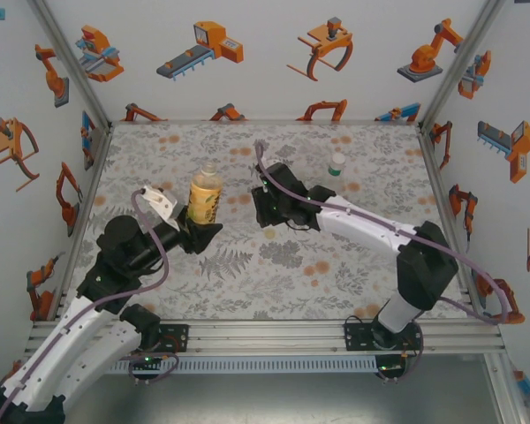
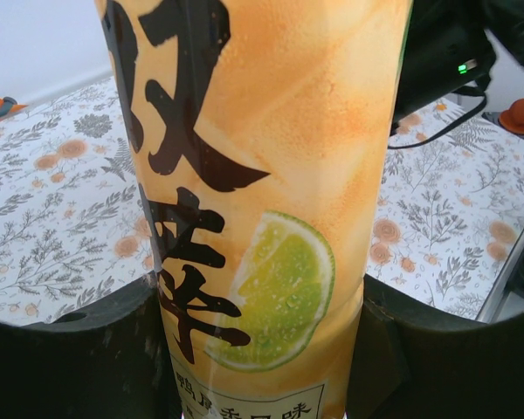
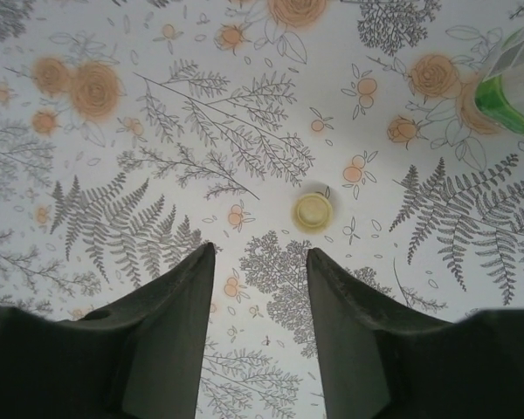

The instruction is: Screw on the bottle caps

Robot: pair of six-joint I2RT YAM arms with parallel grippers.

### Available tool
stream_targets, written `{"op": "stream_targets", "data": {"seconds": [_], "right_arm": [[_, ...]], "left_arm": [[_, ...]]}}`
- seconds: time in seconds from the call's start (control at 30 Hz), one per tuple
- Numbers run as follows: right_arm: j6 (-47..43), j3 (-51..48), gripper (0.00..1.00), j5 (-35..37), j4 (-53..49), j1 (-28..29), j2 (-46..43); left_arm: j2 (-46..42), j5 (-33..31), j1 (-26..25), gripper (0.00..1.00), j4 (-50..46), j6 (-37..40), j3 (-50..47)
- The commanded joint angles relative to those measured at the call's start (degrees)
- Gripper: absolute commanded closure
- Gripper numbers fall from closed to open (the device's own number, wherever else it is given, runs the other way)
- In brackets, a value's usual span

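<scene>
1. Closest to your left wrist lens is the amber bottle (image 2: pixel 271 175), upright, with the left gripper (image 1: pixel 203 224) clamped on its lower body.
2. Your right gripper (image 3: pixel 260 253) hangs over the table (image 3: pixel 113 175), fingers apart with nothing between them. A small pale yellow cap (image 3: pixel 314 211) lies flat just ahead, slightly right of the gap.
3. By the look of it, you are at the pick-up of that cap; threading has not begun.
4. Your next move calls for centring the gap on the cap, descending, pinching its rim, then carrying it to the held bottle's neck.
5. On the label are heavy black Chinese characters, cropped by the frame, beside a lime-slice picture. The smaller print at the bottom edge is cut off.
6. A green-labelled bottle (image 1: pixel 336 164) stands well apart, far right on the table; its writing is too small to read.
</scene>
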Motion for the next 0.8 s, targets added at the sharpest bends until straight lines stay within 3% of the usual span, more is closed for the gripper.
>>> {"op": "stream_targets", "data": {"seconds": [0.0, 0.33, 0.77], "right_arm": [[0.5, 4.0, 0.51, -0.6, -3.7, -0.3, 3.7], [0.7, 6.6, 0.51, 0.7, -6.6, -0.5, 12.3], [-0.9, 8.0, 0.5, 2.3, -7.7, -0.7, 16.1]], "left_arm": [[-1.1, -0.2, 0.4, 0.88, -0.7, -0.9, -0.4], [-1.7, -0.5, 0.4, 0.87, -1.2, -1.0, -0.2], [0.1, 0.4, 0.4, 0.88, 0.5, -1.5, -0.1]]}}
